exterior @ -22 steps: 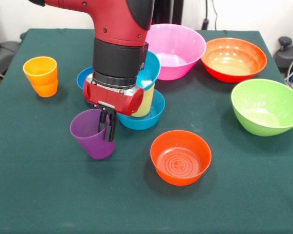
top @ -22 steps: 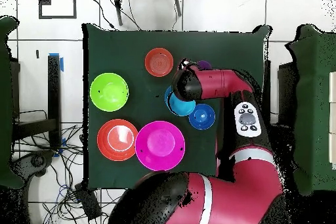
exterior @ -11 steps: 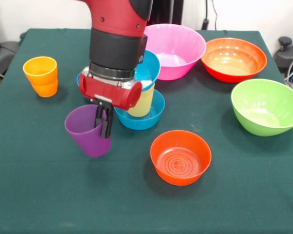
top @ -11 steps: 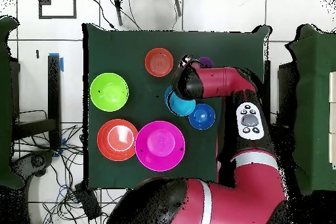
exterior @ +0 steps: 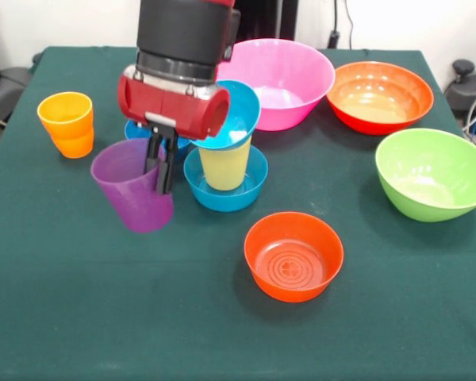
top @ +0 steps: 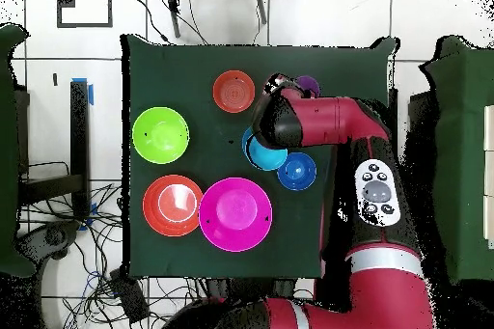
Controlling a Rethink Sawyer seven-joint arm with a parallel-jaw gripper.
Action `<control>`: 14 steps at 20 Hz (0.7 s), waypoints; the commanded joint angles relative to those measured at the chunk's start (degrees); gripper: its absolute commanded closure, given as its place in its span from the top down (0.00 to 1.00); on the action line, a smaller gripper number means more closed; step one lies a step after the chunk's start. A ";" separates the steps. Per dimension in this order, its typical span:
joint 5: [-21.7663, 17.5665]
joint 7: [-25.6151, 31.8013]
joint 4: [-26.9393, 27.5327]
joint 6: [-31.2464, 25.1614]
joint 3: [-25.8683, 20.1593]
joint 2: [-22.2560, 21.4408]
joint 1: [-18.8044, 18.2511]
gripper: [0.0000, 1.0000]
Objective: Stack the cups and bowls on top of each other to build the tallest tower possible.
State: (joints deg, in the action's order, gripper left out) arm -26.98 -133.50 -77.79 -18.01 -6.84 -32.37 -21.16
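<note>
Front view gives me the clearest look at the arm (exterior: 182, 32): it drops almost straight down from the top edge, black sleeve above the red wrist block, with the tool (exterior: 160, 163) hanging below it. I see the tool's dark fingers (exterior: 168, 163) pinching the rim of the purple cup (exterior: 131, 194), one inside the wall and one outside. The cup hangs tilted, mouth leaning away from the tower (exterior: 224, 147), and as far as I can judge its base is clear of the green bench (exterior: 103, 317).

I take the tower as my landmark. It is a mid-blue small bowl (exterior: 246, 190) with the pale yellow cup (exterior: 224, 165) standing upright in it and a cyan small bowl (exterior: 239, 115) tipped on the cup's mouth. The purple cup is just beside the tower, on its left in this view. Behind the tower, partly hidden by the wrist, I can make out a dark blue small bowl (exterior: 135, 129). The orange cup (exterior: 66, 124) sits well apart to the tower's left. The small orange-red bowl (exterior: 293, 255) lies in front of the tower, the pink bowl (exterior: 289, 79) behind it, and the large orange-red bowl (exterior: 379, 95) and lime green bowl (exterior: 435, 173) stand off to its right.

From overhead the arm covers most of the tower, and only a sliver of the purple cup (top: 307, 85) shows.
</note>
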 commanded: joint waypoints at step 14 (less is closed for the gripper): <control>-0.21 4.04 -4.42 -7.09 -2.70 -1.22 0.99 0.00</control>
State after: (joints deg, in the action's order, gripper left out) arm -26.70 -133.50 -78.24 -18.01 -6.90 -34.29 -21.16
